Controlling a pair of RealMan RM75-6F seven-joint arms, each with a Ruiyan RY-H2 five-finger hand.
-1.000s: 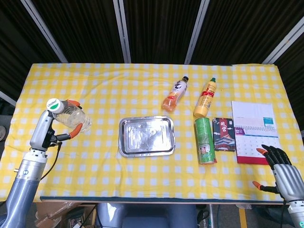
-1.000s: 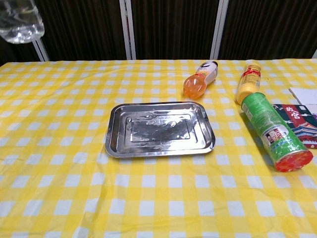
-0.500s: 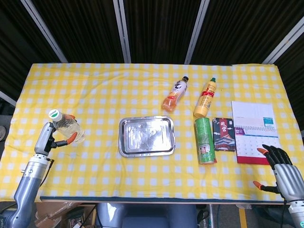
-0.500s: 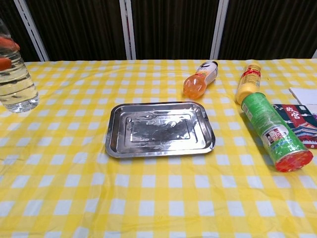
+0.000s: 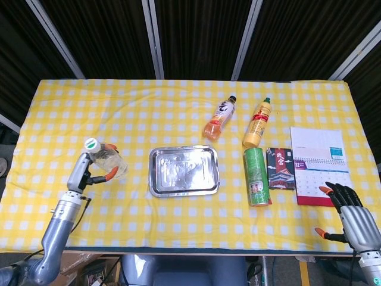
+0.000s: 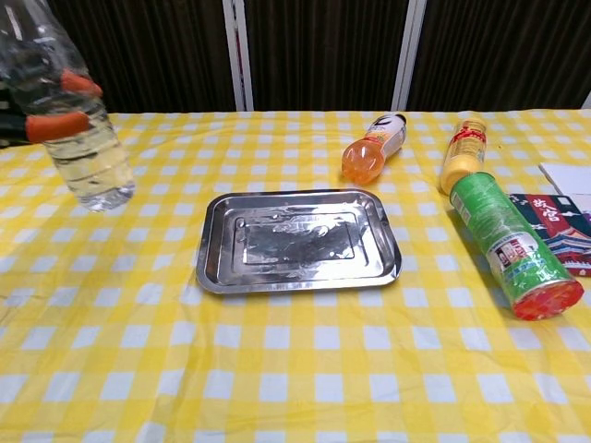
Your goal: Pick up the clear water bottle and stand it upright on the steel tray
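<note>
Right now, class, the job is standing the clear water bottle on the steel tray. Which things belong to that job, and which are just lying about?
Belong to the job:
clear water bottle, held by the left hand
steel tray

Just lying about:
orange drink bottle
yellow bottle
green can, on its side
dark box
calendar
right hand, holding nothing

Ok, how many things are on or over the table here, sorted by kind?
Bottles: 3 (clear water bottle, orange drink bottle, yellow bottle)
Steel tray: 1
Green can: 1
Dark patterned packet: 1
Calendar: 1
Total: 7
</note>
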